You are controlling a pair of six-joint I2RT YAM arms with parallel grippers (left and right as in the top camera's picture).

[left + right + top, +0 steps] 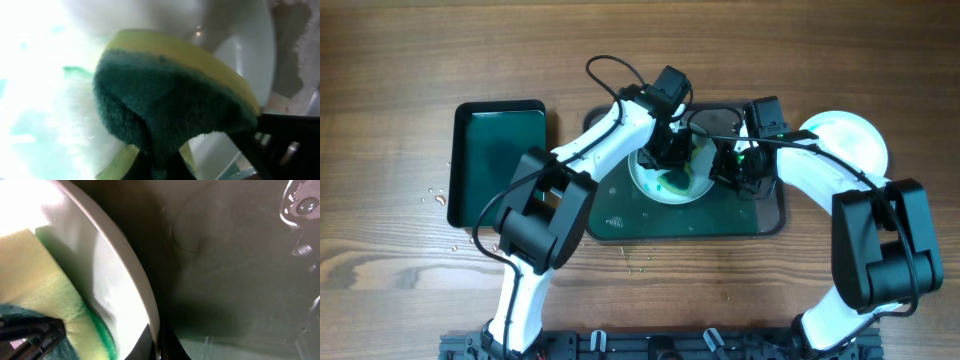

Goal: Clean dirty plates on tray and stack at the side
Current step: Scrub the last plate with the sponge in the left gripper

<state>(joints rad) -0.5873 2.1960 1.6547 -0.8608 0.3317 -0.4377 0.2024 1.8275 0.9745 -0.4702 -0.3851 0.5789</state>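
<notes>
A white plate with green smears lies on the dark tray. My left gripper is shut on a yellow-and-green sponge that presses on the plate's face. My right gripper is shut on the plate's right rim, one finger on each side of the edge. The sponge also shows at the left of the right wrist view. Another white plate lies on the table to the right of the tray. The pale blue plate is not in view.
A smaller black tray with a green inside stands to the left. Water drops lie on the table by its left edge and on the dark tray.
</notes>
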